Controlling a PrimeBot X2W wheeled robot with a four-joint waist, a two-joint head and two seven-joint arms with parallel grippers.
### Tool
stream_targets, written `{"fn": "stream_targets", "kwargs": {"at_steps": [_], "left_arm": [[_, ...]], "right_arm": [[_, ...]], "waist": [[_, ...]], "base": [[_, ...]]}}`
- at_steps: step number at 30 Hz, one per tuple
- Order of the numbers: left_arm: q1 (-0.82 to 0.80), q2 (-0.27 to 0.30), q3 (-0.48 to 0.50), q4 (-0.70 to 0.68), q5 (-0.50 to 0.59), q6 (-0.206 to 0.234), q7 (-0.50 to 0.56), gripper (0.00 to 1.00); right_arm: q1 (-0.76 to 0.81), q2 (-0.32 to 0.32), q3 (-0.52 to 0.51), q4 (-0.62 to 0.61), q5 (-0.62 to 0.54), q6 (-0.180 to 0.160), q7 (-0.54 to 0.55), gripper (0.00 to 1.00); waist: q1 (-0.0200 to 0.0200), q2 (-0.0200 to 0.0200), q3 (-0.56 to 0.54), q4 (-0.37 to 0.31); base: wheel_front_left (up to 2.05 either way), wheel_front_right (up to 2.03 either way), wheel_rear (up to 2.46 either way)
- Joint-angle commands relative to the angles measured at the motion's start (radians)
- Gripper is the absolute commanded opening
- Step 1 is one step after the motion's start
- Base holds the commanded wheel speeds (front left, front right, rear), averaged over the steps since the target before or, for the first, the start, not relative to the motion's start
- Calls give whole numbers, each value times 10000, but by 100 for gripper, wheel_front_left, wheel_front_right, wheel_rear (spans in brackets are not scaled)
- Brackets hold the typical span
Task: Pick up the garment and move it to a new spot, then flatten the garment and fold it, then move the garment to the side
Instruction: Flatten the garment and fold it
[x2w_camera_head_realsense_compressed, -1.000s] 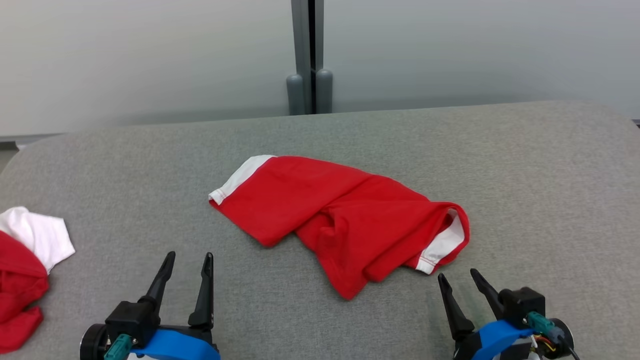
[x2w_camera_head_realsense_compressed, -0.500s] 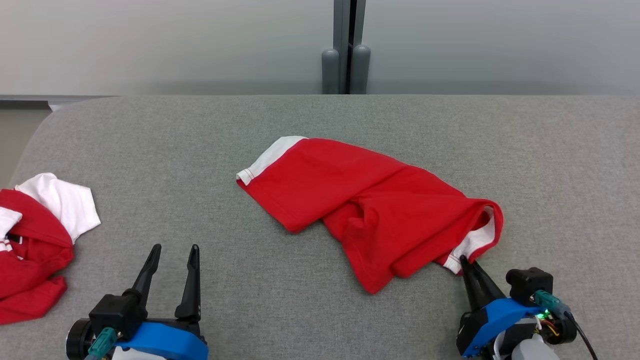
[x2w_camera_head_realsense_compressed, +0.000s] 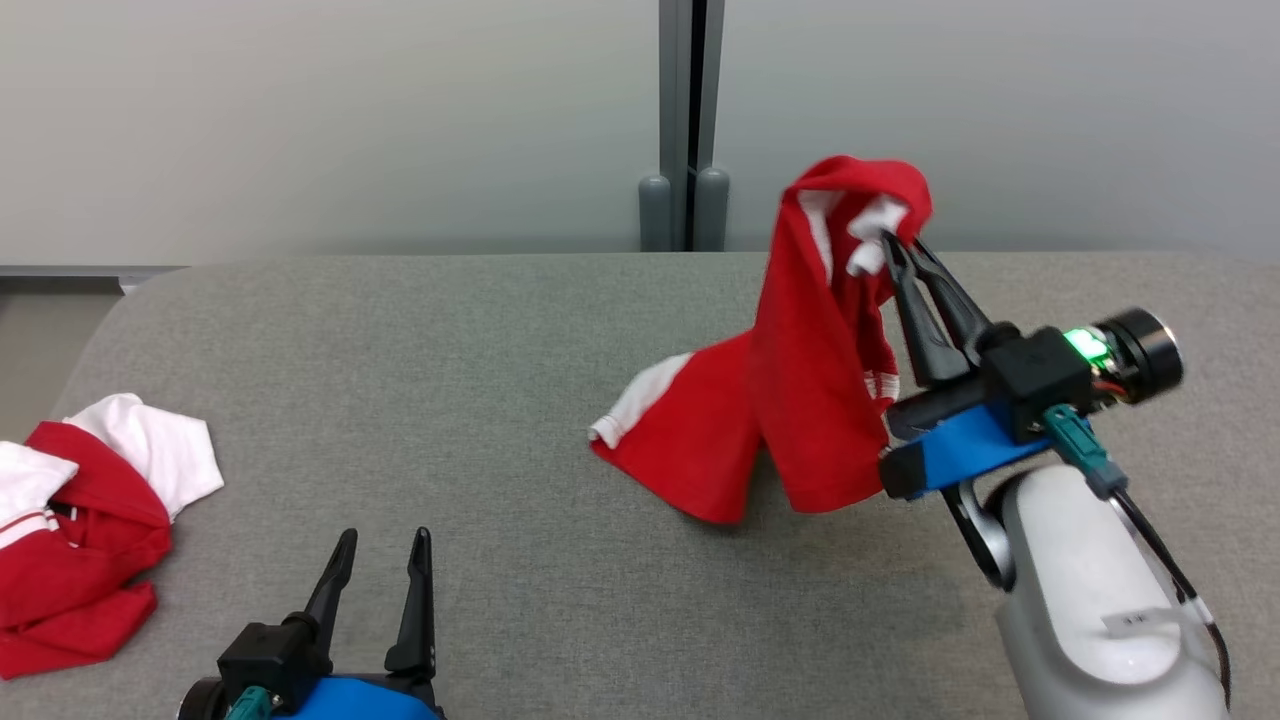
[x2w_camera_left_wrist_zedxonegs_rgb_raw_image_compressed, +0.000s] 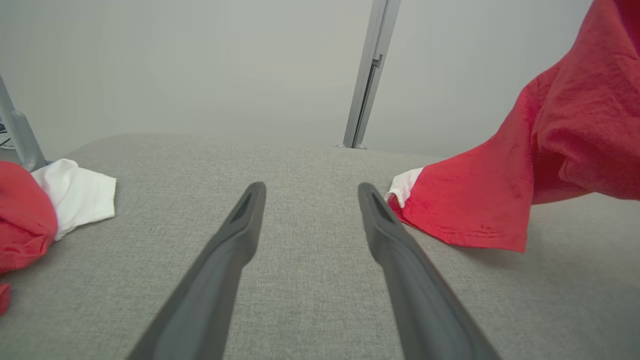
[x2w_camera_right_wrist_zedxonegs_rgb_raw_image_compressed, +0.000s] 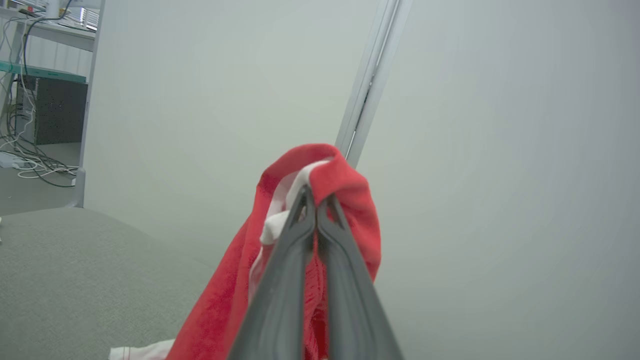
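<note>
Garment (x2w_camera_head_realsense_compressed: 810, 390) hangs from the right gripper (x2w_camera_head_realsense_compressed: 892, 243), fingers clenched on its upper fold.
Its lower end rests on the grey table (x2w_camera_head_realsense_compressed: 420, 400); the left gripper (x2w_camera_head_realsense_compressed: 385, 540) sits spread apart, empty.

Straight ahead of the left gripper (x2w_camera_head_realsense_compressed: 383, 537) the grey table (x2w_camera_head_realsense_compressed: 420, 360) is bare up to its far edge. On its left lies a crumpled red and white cloth (x2w_camera_head_realsense_compressed: 80, 550); on its right the garment (x2w_camera_head_realsense_compressed: 800, 400) hangs from the closed right gripper (x2w_camera_head_realsense_compressed: 890, 240), its lower end resting on the table.
</note>
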Motion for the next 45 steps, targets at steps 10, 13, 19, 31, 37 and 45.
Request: {"fn": "stream_targets", "kwargs": {"at_steps": [10, 13, 19, 31, 37, 45], "left_arm": [[521, -299, -161, 220, 66, -18, -28, 100], [619, -316, -215, 190, -24, -18, -28, 100], [682, -361, -108, 126, -103, -18, -26, 100], [282, -142, -299, -33, -302, -18, -28, 100], [30, 123, -911, -159, -595, -18, -28, 100], [267, 319, -1841, -118, -1528, -18, -28, 100]], "right_arm": [[-2581, -35, 3077, 329, 710, -1, 215, 0], [-2905, -42, 3397, 314, 1214, -1, 170, 0], [-1926, -187, 3566, 770, 1068, -1, 317, 0], [1741, -2119, 3602, 1516, 690, -1, 845, 0], [2014, -1334, 2348, 1639, 329, -1, 584, 100], [2221, -471, 1086, 1526, -643, -1, 220, 100]], "waist": [[0, -1, -616, 801], [0, -1, -627, 891], [0, -1, -533, 585], [0, -1, 75, -863], [0, -1, 469, -1279], [0, -1, 711, -1284]], "base": [[0, 0, 0], [0, 0, 0], [0, 0, 0], [0, 0, 0], [0, 0, 0], [0, 0, 0]]}}
